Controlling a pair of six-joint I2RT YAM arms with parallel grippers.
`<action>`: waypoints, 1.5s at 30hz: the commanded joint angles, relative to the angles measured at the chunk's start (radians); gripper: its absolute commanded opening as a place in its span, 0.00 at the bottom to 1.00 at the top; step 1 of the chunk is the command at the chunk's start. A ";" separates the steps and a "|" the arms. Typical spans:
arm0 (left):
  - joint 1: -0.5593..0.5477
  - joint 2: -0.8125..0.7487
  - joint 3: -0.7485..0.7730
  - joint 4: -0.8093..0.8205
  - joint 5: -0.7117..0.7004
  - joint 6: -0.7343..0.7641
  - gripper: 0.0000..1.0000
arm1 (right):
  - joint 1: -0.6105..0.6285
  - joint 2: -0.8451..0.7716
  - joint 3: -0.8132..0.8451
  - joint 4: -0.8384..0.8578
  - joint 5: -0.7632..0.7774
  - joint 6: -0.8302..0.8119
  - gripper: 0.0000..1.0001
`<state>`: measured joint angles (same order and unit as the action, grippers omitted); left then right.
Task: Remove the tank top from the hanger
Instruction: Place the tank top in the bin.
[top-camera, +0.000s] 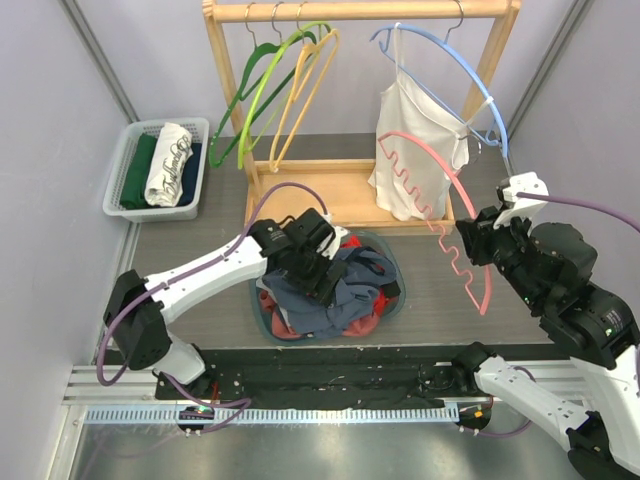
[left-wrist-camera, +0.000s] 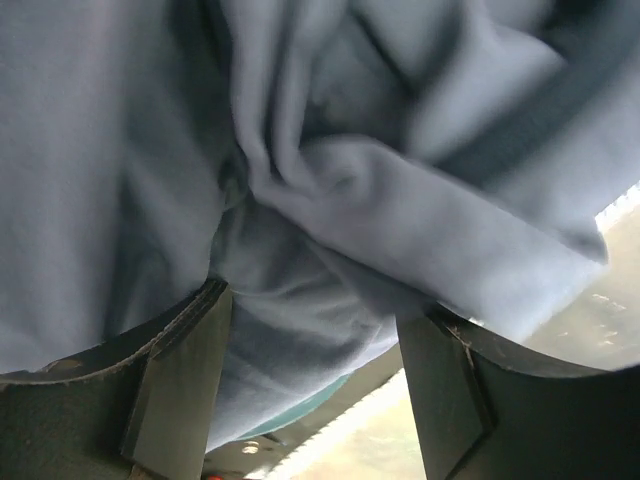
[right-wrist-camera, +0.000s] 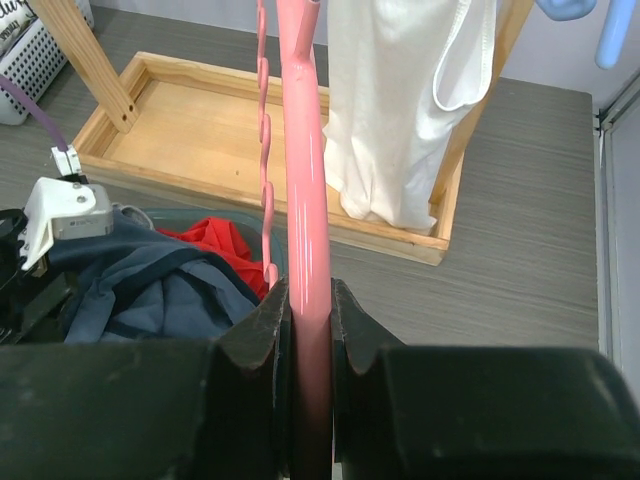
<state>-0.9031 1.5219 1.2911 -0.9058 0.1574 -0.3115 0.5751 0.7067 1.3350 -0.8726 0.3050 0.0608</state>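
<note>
The right hand (right-wrist-camera: 310, 310) was clamped shut on the pink hanger (top-camera: 440, 158), out around 3 o'clock in the top view, and that hanger was bare. The blue-grey top (top-camera: 320, 305) sat crumpled on the pile in the tub (top-camera: 258, 312) at 6 o'clock, right under the left hand (top-camera: 328, 278). My guess is that's the one the task meant, and it was off. But a white top (top-camera: 415, 150) hung on the blue hanger (top-camera: 450, 50) on the rack (top-camera: 360, 10) at 12 o'clock, so maybe that one's the job.

The left hand's fingers (left-wrist-camera: 190, 370) were spread apart. Blue-grey cloth bunched loosely between them, not pinched as far as I could see from the wrist view.

Handling-wise it looked like thin jersey: light, totally floppy, nothing fragile. I'd expect it to slump and snag on a hanger's notches rather than slide off clean. I'd grab a strap or a fold near the neck, not the hem.

The tub held the blue-grey top over some red cloth (right-wrist-camera: 215, 240) and other dark stuff, heaped above the rim. The basket (top-camera: 118, 180) at 10 o'clock had folded green, white and dark pieces side by side. Both sat on the desk (top-camera: 420, 310).
</note>
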 joint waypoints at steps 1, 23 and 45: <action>0.082 -0.005 -0.059 0.033 0.079 -0.178 0.71 | 0.003 -0.009 0.059 0.034 0.014 0.028 0.01; 0.064 0.336 0.123 0.056 -0.148 0.353 0.66 | 0.005 0.011 0.078 0.066 0.006 0.043 0.01; 0.020 0.164 0.390 -0.156 -0.148 0.328 0.98 | 0.005 0.075 0.124 0.043 -0.014 -0.012 0.01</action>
<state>-0.8749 1.7950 1.5814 -1.0275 0.0528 0.0513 0.5751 0.7280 1.3785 -0.8940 0.3000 0.0948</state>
